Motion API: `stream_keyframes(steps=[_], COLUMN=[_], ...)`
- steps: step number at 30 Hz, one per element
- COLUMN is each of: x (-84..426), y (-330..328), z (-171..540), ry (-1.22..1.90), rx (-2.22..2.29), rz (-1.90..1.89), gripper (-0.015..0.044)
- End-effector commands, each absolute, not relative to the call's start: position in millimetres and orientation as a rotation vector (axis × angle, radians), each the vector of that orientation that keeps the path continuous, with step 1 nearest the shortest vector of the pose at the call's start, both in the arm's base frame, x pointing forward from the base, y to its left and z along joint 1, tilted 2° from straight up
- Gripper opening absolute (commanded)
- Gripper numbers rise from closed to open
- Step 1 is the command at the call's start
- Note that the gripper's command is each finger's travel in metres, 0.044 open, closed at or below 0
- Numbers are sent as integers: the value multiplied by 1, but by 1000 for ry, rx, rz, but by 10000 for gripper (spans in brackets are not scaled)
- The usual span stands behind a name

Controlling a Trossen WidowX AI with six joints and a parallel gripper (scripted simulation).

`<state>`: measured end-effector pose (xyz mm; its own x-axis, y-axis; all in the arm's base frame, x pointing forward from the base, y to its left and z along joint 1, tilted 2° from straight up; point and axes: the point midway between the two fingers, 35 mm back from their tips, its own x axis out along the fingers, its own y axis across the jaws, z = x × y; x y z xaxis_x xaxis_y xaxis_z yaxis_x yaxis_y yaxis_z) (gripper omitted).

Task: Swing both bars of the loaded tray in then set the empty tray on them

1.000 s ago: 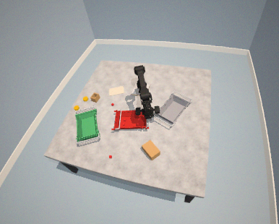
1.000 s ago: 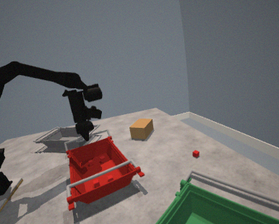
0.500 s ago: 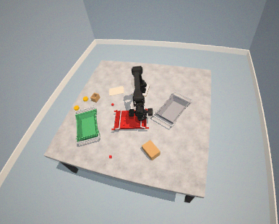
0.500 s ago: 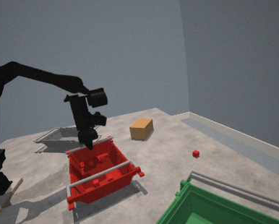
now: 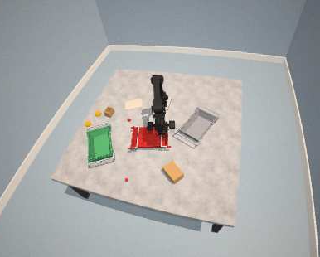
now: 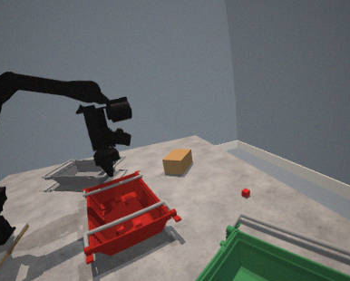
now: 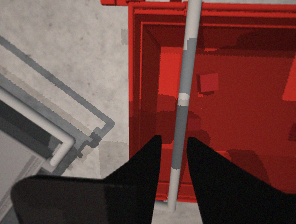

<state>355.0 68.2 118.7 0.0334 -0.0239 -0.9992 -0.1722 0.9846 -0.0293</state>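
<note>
At the left of the top view there are two yellow pieces (image 5: 98, 113) and one green tray (image 5: 100, 141) (image 6: 269, 254). In the middle stands the loaded red tray (image 5: 144, 141) (image 6: 124, 242) (image 7: 133, 75), its two bars (image 5: 138, 137) (image 6: 124, 219) (image 7: 185, 75) lying across the top. The jaws (image 5: 161, 132) (image 6: 110, 174) are narrowly open above its right end, one bar showing between them in the wrist view. One orange block (image 5: 172, 172) (image 6: 176, 163) lies lower right of the red tray. Further right, one empty grey tray (image 5: 198, 124) (image 6: 74, 181) (image 7: 15, 165) rests on the surface (image 5: 209, 174) (image 6: 215, 240) (image 7: 75, 40), apart from the jaws.
</note>
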Motion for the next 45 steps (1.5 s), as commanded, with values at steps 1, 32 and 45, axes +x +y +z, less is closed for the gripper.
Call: stream_keyframes(steps=[1,32,45], x=[355,355,355], y=[68,68,68], z=[117,116,116], ry=[1539,1542,1542], rx=[-157,-157,-157], rz=[114,114,114], gripper=[85,0,0])
